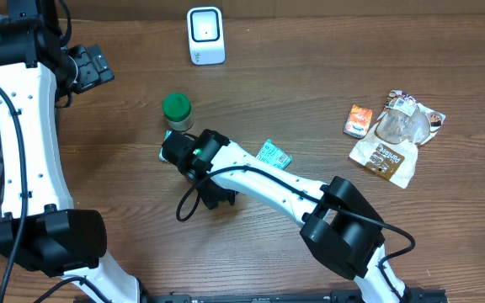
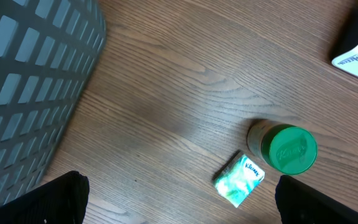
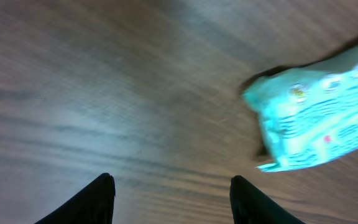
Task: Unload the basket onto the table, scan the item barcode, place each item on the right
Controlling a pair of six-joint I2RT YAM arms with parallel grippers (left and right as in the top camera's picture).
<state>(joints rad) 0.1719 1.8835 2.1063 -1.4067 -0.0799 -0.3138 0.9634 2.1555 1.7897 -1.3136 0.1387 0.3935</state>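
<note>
Right claw (image 3: 171,180) parted, tissue packet (image 3: 316,112) beside, snack pouches (image 1: 387,156) overhead only

I work at what looks like a mock shop checkout. A white barcode scanner (image 1: 205,34) stands on my wooden table (image 1: 310,76), with snack packets (image 1: 394,139) lying nearby and a grey mesh basket (image 2: 30,74) alongside.

Scanner (image 1: 205,35) behind jar (image 1: 177,109); tissue pack (image 1: 274,155) right of jar.
</note>
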